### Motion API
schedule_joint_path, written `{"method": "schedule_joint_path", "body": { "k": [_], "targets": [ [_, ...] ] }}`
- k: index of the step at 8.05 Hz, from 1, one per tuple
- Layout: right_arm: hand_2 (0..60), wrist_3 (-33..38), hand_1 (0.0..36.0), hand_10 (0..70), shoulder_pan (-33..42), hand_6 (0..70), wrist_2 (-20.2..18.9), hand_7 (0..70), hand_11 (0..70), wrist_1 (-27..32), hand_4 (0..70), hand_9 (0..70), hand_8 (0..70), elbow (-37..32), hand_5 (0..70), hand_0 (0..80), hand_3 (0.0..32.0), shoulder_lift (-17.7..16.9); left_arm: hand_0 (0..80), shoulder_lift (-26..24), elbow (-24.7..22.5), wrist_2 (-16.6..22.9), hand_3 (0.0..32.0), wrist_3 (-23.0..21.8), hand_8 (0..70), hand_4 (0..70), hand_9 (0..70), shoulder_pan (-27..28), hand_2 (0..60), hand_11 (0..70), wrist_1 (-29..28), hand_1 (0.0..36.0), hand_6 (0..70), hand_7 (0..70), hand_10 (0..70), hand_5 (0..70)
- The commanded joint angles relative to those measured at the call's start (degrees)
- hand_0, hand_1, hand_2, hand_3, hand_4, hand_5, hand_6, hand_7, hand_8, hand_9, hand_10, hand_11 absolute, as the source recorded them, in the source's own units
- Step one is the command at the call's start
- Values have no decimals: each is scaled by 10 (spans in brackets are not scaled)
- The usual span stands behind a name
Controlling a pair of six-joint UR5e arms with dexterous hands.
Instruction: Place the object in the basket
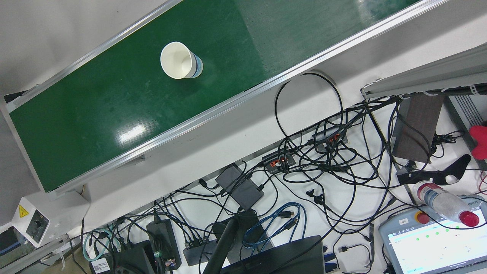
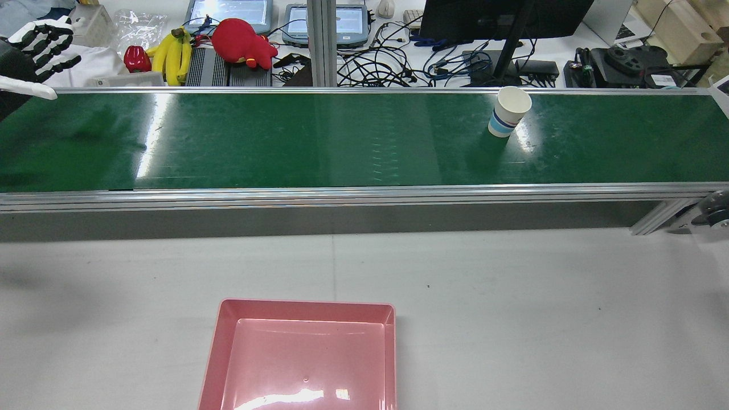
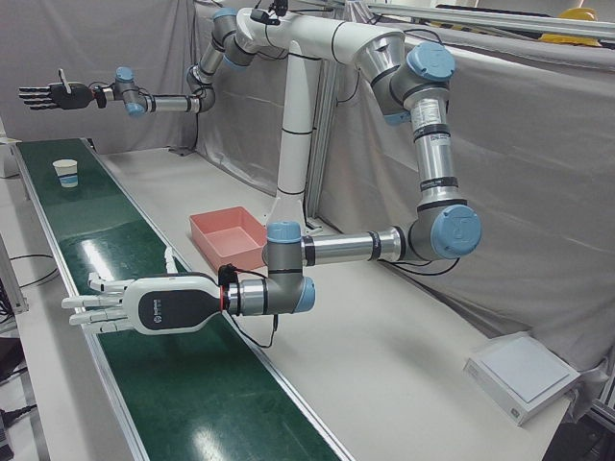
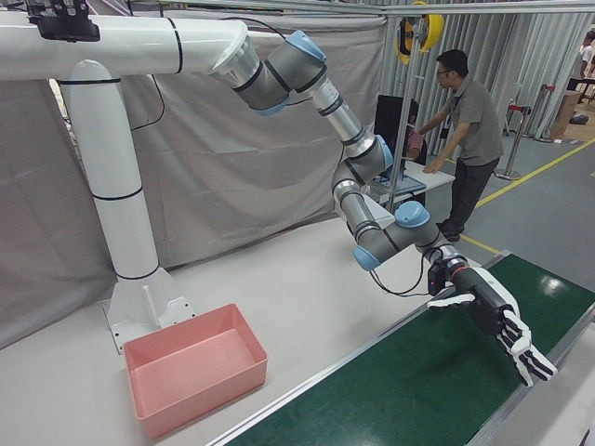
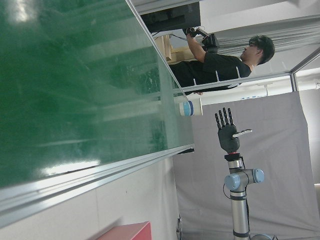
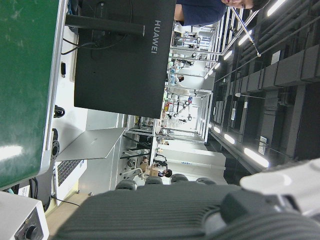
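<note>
Front view: a white paper cup [image 1: 181, 60] stands upright and empty on the glossy green belt [image 1: 114, 95]. Rear view: the cup, blue-banded, sits far from the left hand [image 2: 40, 42], whose fingers are spread, holding nothing; the smooth pink plastic basket [image 2: 219, 341] is empty. Left-front view: the right hand [image 3: 58, 95], flat and splayed, hovers above and well beyond the cup

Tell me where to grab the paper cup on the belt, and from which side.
Wrap the fingers around the paper cup at mid-wall, coming from the side. It stands upright and open-topped on the green belt, with clear space all round; pinching the thin rim would probably crush it.
</note>
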Motion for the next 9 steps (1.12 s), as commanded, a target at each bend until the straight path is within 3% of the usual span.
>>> {"method": "schedule_joint_path", "body": {
  "k": [1,9],
  "targets": [
    [0,0,0,0,0,0,0,0,0,0,0,0,0,0,0,0,0,0,561,-1,-2,0,78,-7,19,0,3,-9,0,82,0,155,16,20,42,393],
    [0,0,0,0,0,0,0,0,0,0,0,0,0,0,0,0,0,0,562,4,-21,4,78,-8,18,0,3,-10,0,79,0,155,16,19,40,405]
  ]
}}
